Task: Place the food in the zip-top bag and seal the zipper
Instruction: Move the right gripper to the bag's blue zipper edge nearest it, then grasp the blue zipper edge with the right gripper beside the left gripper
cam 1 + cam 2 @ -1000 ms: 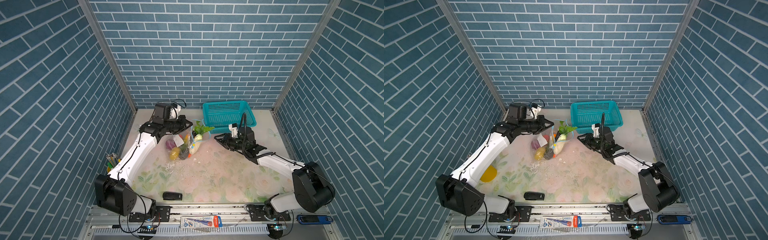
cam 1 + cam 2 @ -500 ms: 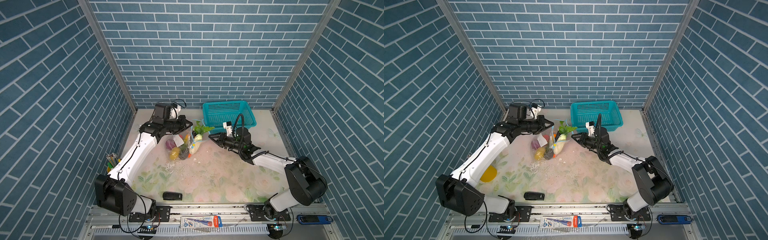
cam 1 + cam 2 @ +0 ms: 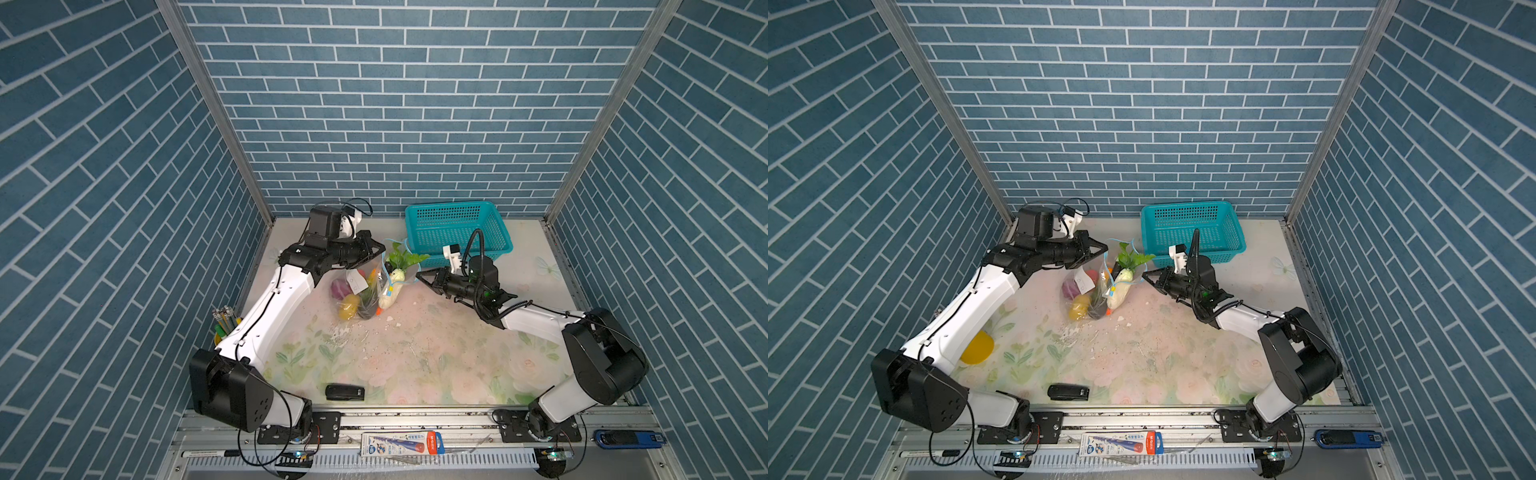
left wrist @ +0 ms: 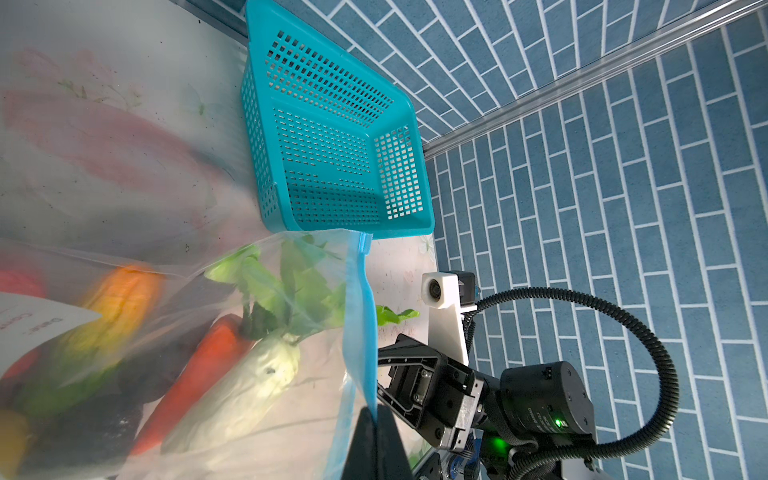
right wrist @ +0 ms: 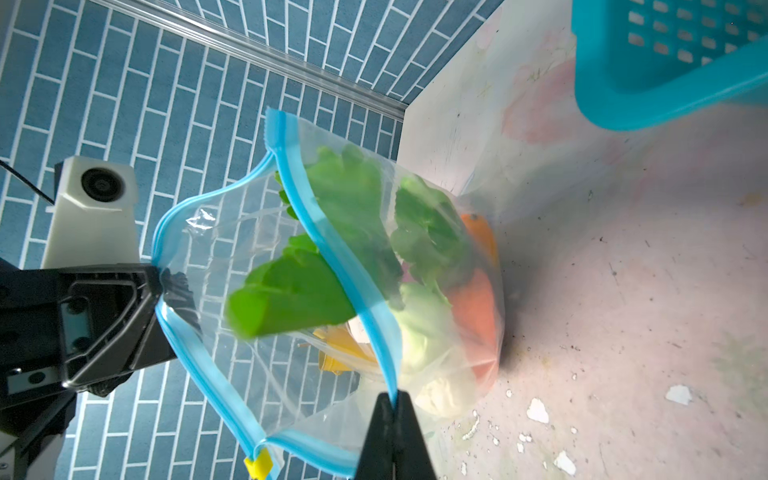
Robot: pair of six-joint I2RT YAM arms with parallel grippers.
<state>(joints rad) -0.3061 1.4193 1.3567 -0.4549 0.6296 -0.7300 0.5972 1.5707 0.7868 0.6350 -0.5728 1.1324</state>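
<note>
In both top views my left tool (image 3: 379, 249) and my right tool (image 3: 420, 275) sit on two sides of the zip-top bag (image 3: 363, 291). The bag stands on the tabletop (image 3: 415, 353), just beside the teal basket (image 3: 457, 226), on the basket's side nearer my left arm (image 3: 274, 307). The food (image 3: 348, 309) is inside the bag. I see yellow, purple, orange, white and dark bits. Green leaves (image 3: 1131, 257) poke out of the top, toward the basket. Both tools (image 3: 1105, 249) (image 3: 1144, 276) touch the top of the bag.

In my left wrist view, my left tool (image 4: 374, 419) is pressed together on the zipper (image 4: 365, 311), the light-blue strip. The strip runs from my tool toward the basket (image 4: 332, 137). A white piece (image 4: 249, 382) and an orange piece (image 4: 199, 361) lie behind the clear plastic. My right tool is close on the other side of the strip.

In my right wrist view, my right tool (image 5: 392, 409) is pinched together on one blue edge (image 5: 332, 257). My left tool (image 5: 161, 286) is clamped on the other blue edge, farther from the basket (image 5: 665, 83). The two edges are apart, so the mouth of the bag is open. A green leaf (image 5: 291, 299) sticks out through it. The little yellow slider (image 5: 257, 463) sits at one end of the strip, near my right tool.
</note>
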